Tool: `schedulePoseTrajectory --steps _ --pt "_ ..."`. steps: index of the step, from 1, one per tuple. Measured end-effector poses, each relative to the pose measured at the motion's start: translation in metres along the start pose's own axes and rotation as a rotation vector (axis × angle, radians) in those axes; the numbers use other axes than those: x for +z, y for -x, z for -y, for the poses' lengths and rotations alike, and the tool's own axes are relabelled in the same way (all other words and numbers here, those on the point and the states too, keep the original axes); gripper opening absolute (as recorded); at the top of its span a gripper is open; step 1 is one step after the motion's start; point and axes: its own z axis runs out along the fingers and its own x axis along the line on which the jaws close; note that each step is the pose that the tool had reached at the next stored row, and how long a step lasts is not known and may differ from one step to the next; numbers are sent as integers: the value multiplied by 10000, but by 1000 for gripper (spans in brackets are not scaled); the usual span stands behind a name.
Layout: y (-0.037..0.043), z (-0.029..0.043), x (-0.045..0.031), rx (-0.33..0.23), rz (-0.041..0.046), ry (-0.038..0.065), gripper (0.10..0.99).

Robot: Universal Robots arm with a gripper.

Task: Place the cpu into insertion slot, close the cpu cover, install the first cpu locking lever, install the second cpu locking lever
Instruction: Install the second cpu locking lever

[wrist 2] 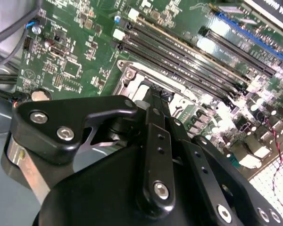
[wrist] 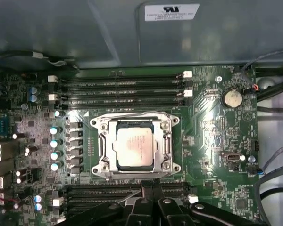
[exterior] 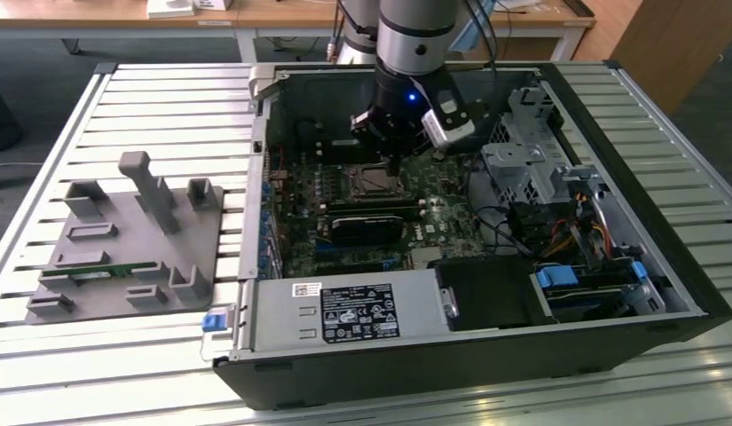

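open PC case (exterior: 626, 342) | grey fixture block (exterior: 129, 244) on slatted table (exterior: 58, 364) | memory slots (wrist: 125, 92) | coin cell (wrist: 232, 98)

Exterior view: we look down, well back, at the whole pc case (exterior: 460, 293).
Both wrist views: close on motherboard (wrist: 217, 141) (wrist 2: 70, 56), shared w/ exterior.
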Motion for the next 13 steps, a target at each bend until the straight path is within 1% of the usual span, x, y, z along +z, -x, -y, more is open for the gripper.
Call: schedulePoseTrajectory --steps 4,7,11,13 --pt "3 61 15 0 0 5 106" --pt "-3 71 24 1 0 25 106" --pt "-38 84 35 0 -2 41 106" --pt "-42 102 41 -3 -2 44 106"
